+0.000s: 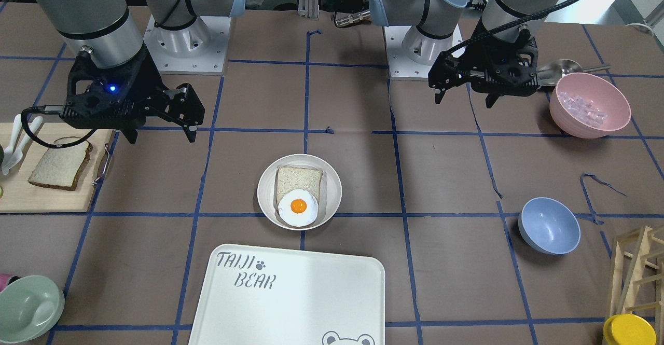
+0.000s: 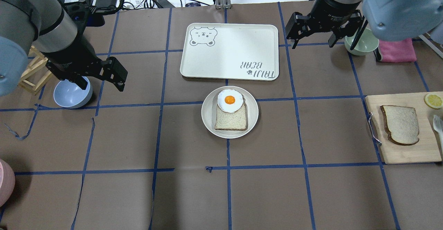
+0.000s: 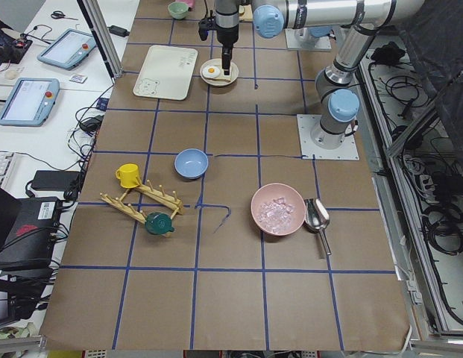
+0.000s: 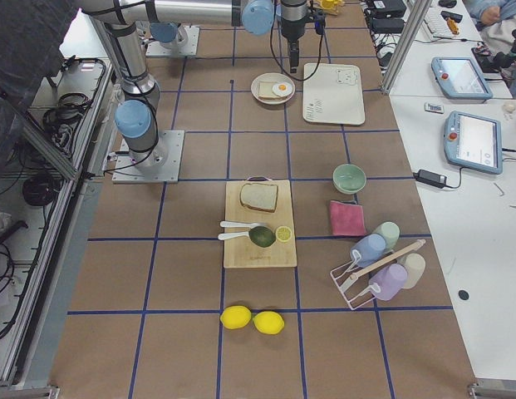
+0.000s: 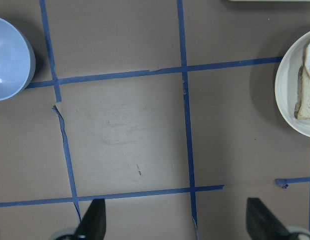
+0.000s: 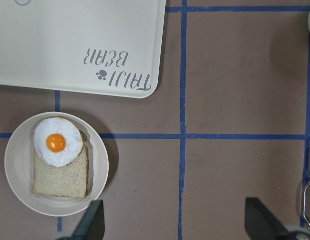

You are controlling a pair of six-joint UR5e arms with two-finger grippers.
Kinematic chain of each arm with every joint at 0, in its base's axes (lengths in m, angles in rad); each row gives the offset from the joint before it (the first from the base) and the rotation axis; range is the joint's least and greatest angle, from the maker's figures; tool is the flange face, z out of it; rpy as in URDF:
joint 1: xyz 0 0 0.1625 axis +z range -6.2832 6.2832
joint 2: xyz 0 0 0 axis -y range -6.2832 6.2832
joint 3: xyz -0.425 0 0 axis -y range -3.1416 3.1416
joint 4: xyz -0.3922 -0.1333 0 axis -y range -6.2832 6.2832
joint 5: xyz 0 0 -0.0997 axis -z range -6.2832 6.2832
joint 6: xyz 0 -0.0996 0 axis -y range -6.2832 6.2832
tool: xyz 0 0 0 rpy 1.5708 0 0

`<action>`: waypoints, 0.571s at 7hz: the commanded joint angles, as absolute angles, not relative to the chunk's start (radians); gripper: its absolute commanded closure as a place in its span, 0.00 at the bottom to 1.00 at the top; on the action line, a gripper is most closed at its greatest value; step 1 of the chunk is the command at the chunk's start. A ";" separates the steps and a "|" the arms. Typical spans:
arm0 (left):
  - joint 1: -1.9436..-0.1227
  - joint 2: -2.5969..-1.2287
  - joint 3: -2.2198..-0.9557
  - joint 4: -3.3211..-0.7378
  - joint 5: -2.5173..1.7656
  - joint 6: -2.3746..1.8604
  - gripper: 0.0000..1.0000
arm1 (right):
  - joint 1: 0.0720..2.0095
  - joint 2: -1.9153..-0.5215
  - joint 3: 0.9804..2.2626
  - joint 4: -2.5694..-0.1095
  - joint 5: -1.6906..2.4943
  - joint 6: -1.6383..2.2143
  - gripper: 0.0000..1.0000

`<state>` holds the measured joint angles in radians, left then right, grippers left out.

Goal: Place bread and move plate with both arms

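The bread [image 2: 401, 124], a dark-crusted slice with a domed top, lies flat on a wooden cutting board [image 2: 405, 154] at the table's right side; it also shows in the front view [image 1: 58, 167]. The off-white plate [image 2: 207, 114] sits mid-table and holds a squarer slice [image 2: 231, 119] with a fried egg [image 2: 229, 100] on it. My right gripper [image 2: 313, 44] is open and empty, hovering between the plate and the cutting board. My left gripper [image 2: 102, 84] is open and empty, left of the plate, next to a blue bowl [image 2: 72, 93].
The white TAIJI BEAR tray [image 2: 229, 52] lies just beyond the plate. A green bowl [image 2: 361, 43] and a pink cloth [image 2: 396, 50] sit near my right gripper. A pink bowl of ice [image 1: 590, 105] and a wooden rack [image 2: 31, 74] stand on the left side.
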<state>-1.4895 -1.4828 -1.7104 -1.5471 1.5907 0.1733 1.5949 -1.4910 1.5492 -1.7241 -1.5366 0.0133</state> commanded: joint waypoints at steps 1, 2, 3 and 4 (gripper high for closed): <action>-1.491 -1.483 -1.710 -1.546 1.589 0.173 0.00 | 1.594 -1.491 1.549 -1.724 -1.537 0.012 0.00; -1.491 -1.483 -1.707 -1.545 1.589 0.172 0.00 | 1.594 -1.491 1.549 -1.724 -1.537 0.012 0.00; -1.493 -1.485 -1.709 -1.520 1.589 0.166 0.00 | 1.594 -1.490 1.549 -1.724 -1.537 0.012 0.00; -1.493 -1.492 -1.710 -1.502 1.589 0.166 0.00 | 1.592 -1.489 1.551 -1.723 -1.537 0.012 0.00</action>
